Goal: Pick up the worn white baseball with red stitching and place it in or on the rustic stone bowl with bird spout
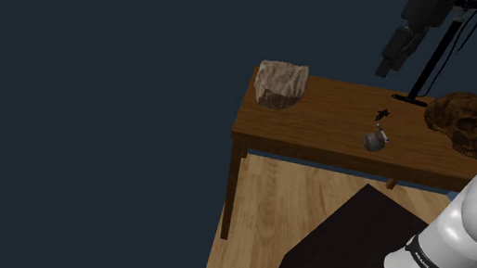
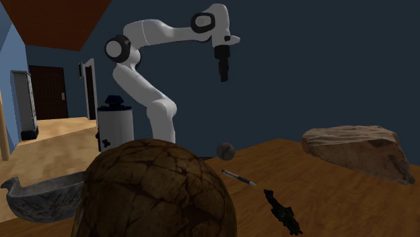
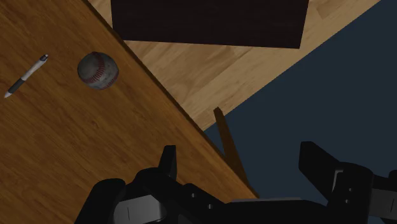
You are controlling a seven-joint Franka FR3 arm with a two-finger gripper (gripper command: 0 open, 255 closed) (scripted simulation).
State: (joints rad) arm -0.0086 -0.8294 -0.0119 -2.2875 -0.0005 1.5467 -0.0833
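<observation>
Grey-white scuffed leather with red stitching marks the baseball (image 3: 98,70), a round ball lying on the brown wooden table (image 3: 70,146) near its edge, just beside a slim pen (image 3: 25,75). In the wrist view it sits well ahead of the claw (image 3: 242,167) and off to the side of both its fingers. In the shoulder view the baseball (image 1: 375,141) lies right of the frame's centre, and the claw (image 1: 404,46) hangs high in the upper right, well apart from it. In the second exterior view the claw (image 2: 224,71) is at upper centre, with the ball (image 2: 225,151) almost straight below it on the table's far edge.

The claw's black fingers (image 3: 167,164) stand wide apart, holding and touching nothing.

The grey stone bowl (image 2: 40,200), rough with a pointed spout, sits at that view's lower left, beside a cracked brown dome (image 2: 155,192). A rough, tan, slab-like rock (image 2: 360,151) lies at the right.
</observation>
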